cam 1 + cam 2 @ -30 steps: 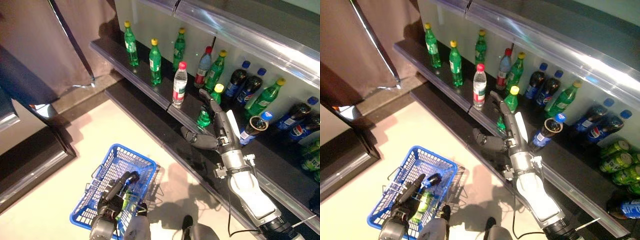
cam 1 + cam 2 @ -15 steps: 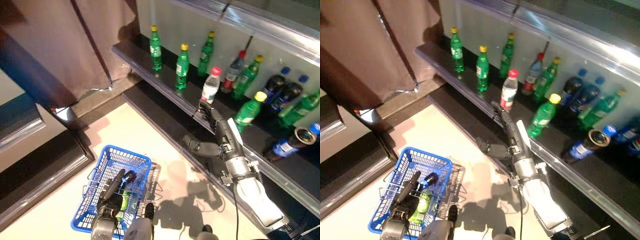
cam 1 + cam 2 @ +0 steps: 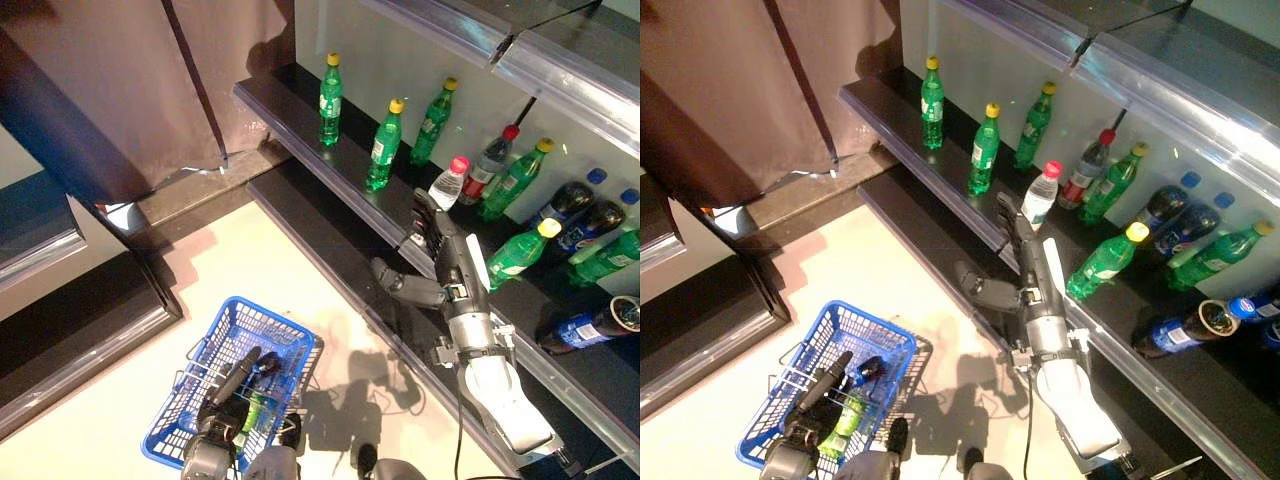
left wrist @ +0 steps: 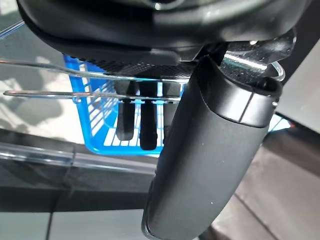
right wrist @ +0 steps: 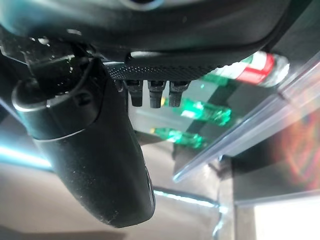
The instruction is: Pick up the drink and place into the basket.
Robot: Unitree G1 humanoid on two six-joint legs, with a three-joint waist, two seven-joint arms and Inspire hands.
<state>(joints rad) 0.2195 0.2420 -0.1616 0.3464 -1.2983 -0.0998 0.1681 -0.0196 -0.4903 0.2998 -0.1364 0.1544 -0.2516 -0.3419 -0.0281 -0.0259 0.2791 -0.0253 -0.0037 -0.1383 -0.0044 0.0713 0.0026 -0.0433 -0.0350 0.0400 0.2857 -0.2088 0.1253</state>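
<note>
My right hand point(image 3: 452, 268) reaches along the lower shelf point(image 3: 350, 195), open, with straight fingers and the thumb point(image 5: 95, 150) spread wide. Its fingertips lie right beside a clear bottle with a pink cap point(image 3: 443, 190), which stands on the shelf; I cannot tell whether they touch it. My left hand point(image 3: 232, 385) is shut on the wire handle point(image 4: 100, 75) of the blue basket point(image 3: 270, 317) low over the floor. In the basket lie a green bottle point(image 3: 250, 410) and a dark bottle with a blue cap point(image 3: 268, 362).
Green bottles with yellow caps point(image 3: 384, 145) stand along the shelf, and another point(image 3: 515, 255) stands just right of my right arm. Dark cola bottles point(image 3: 570, 200) stand at the back right; one point(image 3: 590, 325) stands nearer the front. A brown curtain point(image 3: 120, 90) hangs at the left.
The whole view has shifted along the shelf. My right hand, still open, has left the yellow-capped green bottle and now lies by the clear pink-capped bottle. The left hand keeps the basket.
</note>
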